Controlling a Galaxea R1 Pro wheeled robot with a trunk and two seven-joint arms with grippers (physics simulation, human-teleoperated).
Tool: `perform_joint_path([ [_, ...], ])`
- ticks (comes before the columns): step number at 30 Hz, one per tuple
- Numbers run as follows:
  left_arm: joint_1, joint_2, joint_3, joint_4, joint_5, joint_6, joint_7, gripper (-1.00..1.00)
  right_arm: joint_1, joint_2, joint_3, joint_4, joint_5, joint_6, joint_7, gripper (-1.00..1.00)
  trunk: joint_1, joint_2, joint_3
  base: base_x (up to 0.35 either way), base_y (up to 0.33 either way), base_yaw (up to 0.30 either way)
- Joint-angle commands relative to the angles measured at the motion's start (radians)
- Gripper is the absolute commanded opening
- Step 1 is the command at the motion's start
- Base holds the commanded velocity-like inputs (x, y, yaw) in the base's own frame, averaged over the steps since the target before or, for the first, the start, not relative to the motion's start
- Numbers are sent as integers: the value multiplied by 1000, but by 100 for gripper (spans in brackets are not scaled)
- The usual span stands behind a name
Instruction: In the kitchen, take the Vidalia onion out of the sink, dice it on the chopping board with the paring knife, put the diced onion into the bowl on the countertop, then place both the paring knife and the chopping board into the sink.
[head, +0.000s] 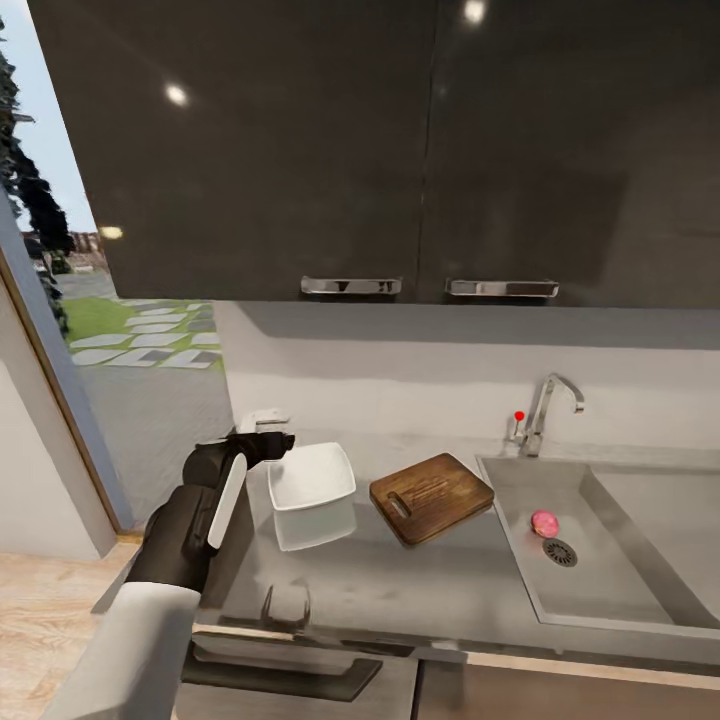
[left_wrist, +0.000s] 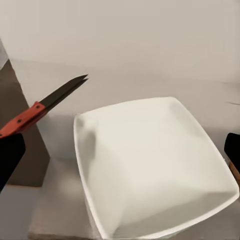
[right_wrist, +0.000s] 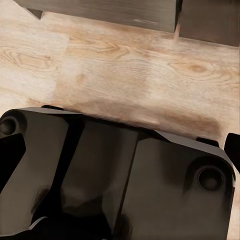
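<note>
With the left gripper (head: 268, 443) clamped on the paring knife (left_wrist: 45, 106) just over the bowl (head: 311, 477), a slip could drop it in, while the onion (head: 544, 522) lies well off in the sink (head: 620, 590).

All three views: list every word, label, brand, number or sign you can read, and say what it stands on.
There is none to read.
The chopping board, the bowl, the paring knife, the sink and the upper cabinet doors are all blank.
The tap's red knob carries no mark that can be made out.
The dark robot body above the wooden floor bears no lettering either.
</note>
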Motion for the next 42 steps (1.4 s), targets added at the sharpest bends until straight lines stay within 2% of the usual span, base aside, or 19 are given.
perform_joint_path([
  [1,0,0,-1,-1,7,4,8,100,1,0,1,-1,1,-1,1,100,1,0,0,267,0,0],
  [13,0,0,-4,6,7,4,7,100,1,0,0,-1,1,-1,1,100,1,0,0,252,0,0],
  [21,0,1,-4,22,7,4,6,100,1,4,-1,7,-6,8,-2,100,1,0,0,42,0,0],
  [27,0,1,-4,37,6,3,6,100,1,10,-1,12,-15,24,-47,100,1,0,0,1,0,0],
  [32,0,2,-3,50,5,3,6,100,1,10,-2,13,-74,125,-50,100,1,0,0,0,0,0],
  [37,0,3,-3,53,5,3,6,100,1,8,0,22,-153,162,-51,100,1,0,0,0,0,0],
  [42,-1,3,-3,54,5,3,8,100,1,6,0,37,-175,168,-56,100,1,0,0,0,0,0],
])
